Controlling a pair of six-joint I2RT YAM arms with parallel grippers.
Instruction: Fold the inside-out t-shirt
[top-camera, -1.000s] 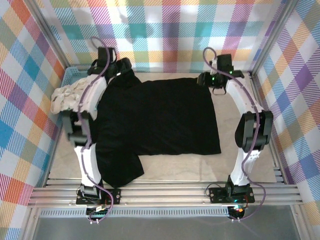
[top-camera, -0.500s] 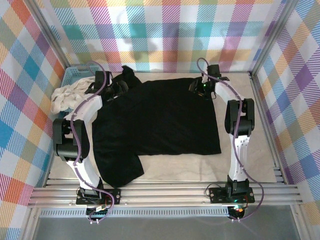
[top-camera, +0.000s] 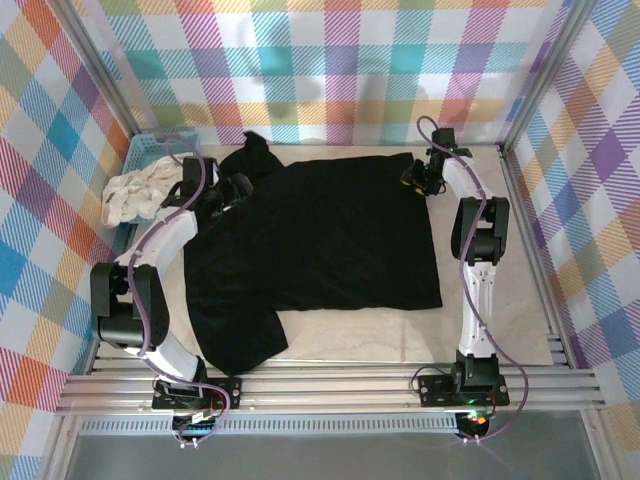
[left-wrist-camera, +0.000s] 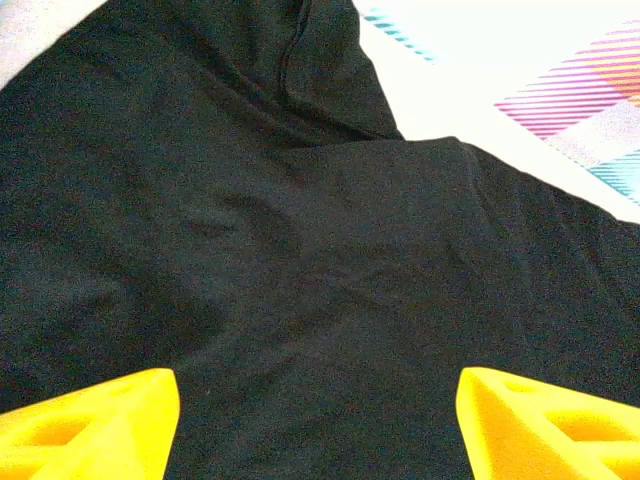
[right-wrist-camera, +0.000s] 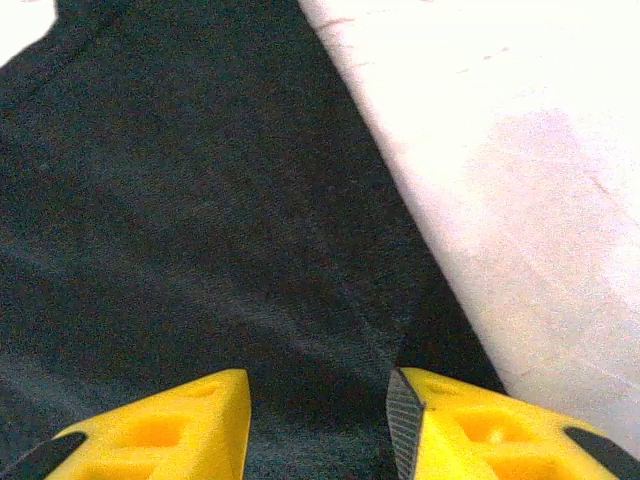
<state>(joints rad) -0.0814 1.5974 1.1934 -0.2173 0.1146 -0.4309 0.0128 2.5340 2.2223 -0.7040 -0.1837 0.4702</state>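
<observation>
Large black short-sleeved cloth t-shirt (top-camera: 320, 240) spread flat across the pale surface (top-camera: 510, 325), one sleeve bunched at its far left corner, left hand (left-wrist-camera: 318, 385) raised well over it there, fingers wide apart, right hand (right-wrist-camera: 318, 385) at the far right corner, fingers partly apart astride the shirt's edge

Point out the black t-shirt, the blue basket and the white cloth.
black t-shirt (top-camera: 330, 235): top view, middle of its body.
blue basket (top-camera: 150, 148): top view, far rim.
white cloth (top-camera: 135, 195): top view, middle of the heap.

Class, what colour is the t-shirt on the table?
The t-shirt is black; the top external view shows it best.
</observation>
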